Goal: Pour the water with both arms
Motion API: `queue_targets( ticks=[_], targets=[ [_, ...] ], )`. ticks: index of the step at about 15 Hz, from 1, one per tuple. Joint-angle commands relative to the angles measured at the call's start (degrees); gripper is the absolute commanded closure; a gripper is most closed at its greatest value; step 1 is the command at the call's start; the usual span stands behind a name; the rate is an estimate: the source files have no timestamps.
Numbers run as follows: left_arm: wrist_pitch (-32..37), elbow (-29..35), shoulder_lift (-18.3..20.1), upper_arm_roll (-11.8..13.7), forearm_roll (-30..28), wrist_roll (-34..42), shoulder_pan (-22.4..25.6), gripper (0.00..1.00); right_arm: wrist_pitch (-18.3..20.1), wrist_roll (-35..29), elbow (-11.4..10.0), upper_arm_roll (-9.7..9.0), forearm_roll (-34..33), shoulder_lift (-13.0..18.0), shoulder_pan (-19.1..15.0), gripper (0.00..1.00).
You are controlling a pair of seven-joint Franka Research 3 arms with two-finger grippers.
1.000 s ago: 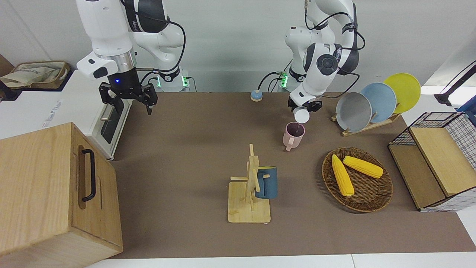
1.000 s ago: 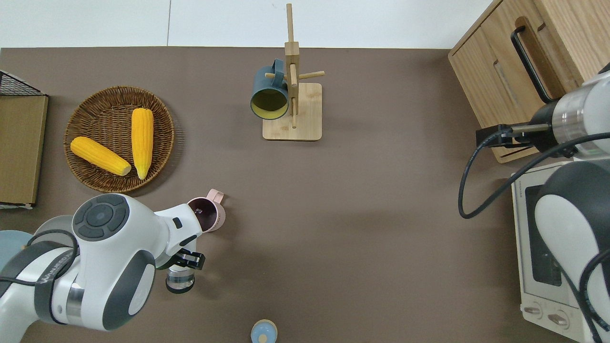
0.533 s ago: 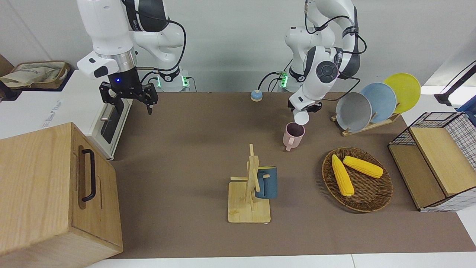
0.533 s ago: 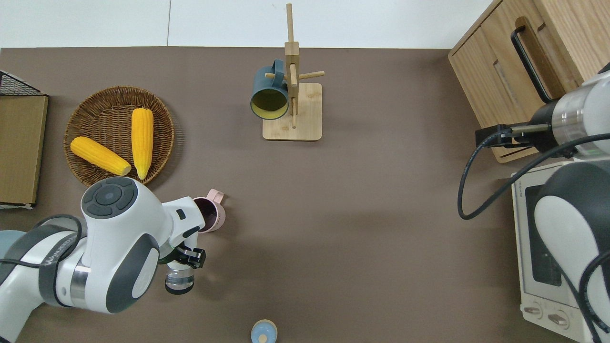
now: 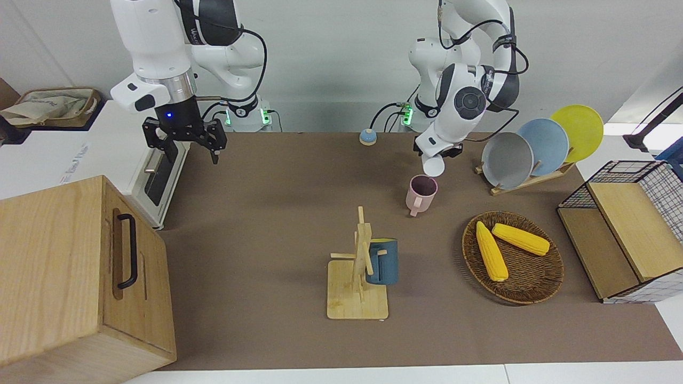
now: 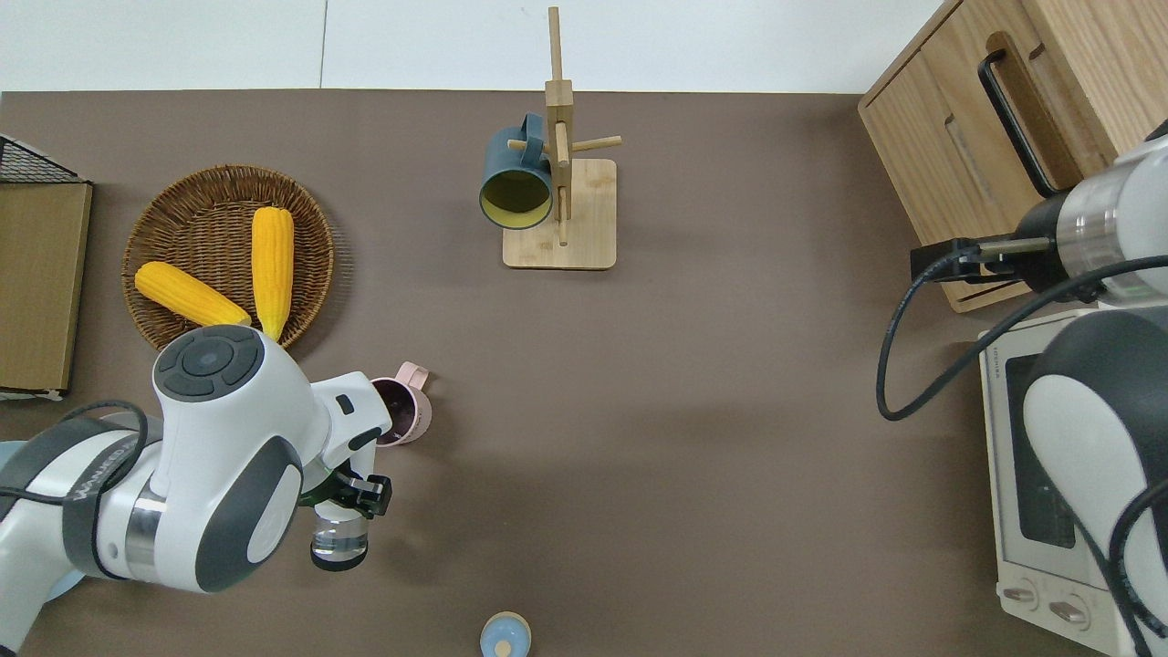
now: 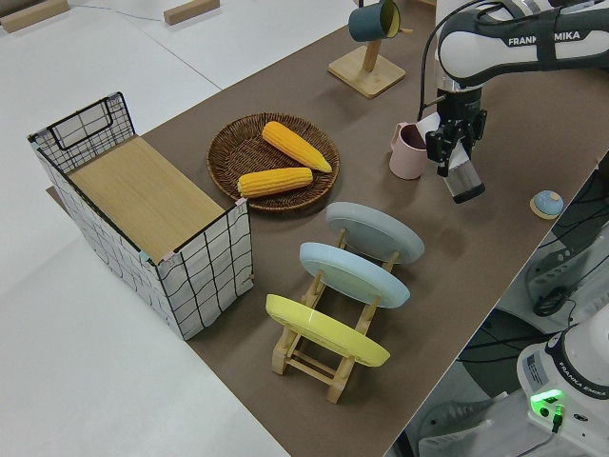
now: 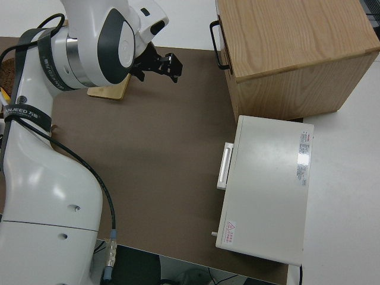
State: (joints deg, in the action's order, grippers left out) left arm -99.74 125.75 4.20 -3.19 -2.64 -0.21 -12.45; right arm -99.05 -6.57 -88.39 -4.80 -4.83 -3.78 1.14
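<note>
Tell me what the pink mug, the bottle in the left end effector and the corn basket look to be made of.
Pink mug: matte, opaque, probably plastic or glazed ceramic; no shine shows.
Bottle, held in the left end effector: see-through body, likely clear plastic, possibly glass.
Basket: brown woven strands, wicker or rattan by its ribbed weave.

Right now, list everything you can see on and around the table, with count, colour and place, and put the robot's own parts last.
pink mug: 1, pink, on the mat near the left arm
bottle: 1, clear, held in the air
blue mug: 1, dark blue, hung on the rack
rack: 1, wood, mid table
basket: 1, brown wicker, toward the left arm's end
corn: 2, yellow, in the basket
plates: 3, grey, blue, yellow, in a stand
crate: 1, wire and wood, left arm's end
cabinet: 1, wood, right arm's end
oven: 1, white, beside the cabinet
cap: 1, blue, near the robots
left gripper: 1, black, holding the bottle
right gripper: 1, black, parked, open
</note>
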Motion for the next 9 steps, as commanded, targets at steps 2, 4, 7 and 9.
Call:
queue_targets(
  ticks=[2,4,7,9],
  targets=[
    [5.3,-4.3,-1.4,0.1,1.5,-2.7,-0.9,1.00,0.3,0.5,0.2,-0.21,1.2,0.4,-0.5,0.011],
    [6.5,-5.0,-1.6,0.1,1.5,-3.0,-0.9,1.00,0.3,0.5,0.1,-0.21,1.2,0.4,-0.4,0.011],
    [6.7,-5.1,-1.7,0.1,1.5,-3.6,-1.0,1.00,0.3,0.5,0.1,-0.21,1.2,0.4,-0.5,0.011],
    [7.0,-5.1,-1.6,-0.3,1.5,-3.7,-0.9,1.00,0.3,0.5,0.1,-0.21,1.2,0.4,-0.4,0.011]
  ],
)
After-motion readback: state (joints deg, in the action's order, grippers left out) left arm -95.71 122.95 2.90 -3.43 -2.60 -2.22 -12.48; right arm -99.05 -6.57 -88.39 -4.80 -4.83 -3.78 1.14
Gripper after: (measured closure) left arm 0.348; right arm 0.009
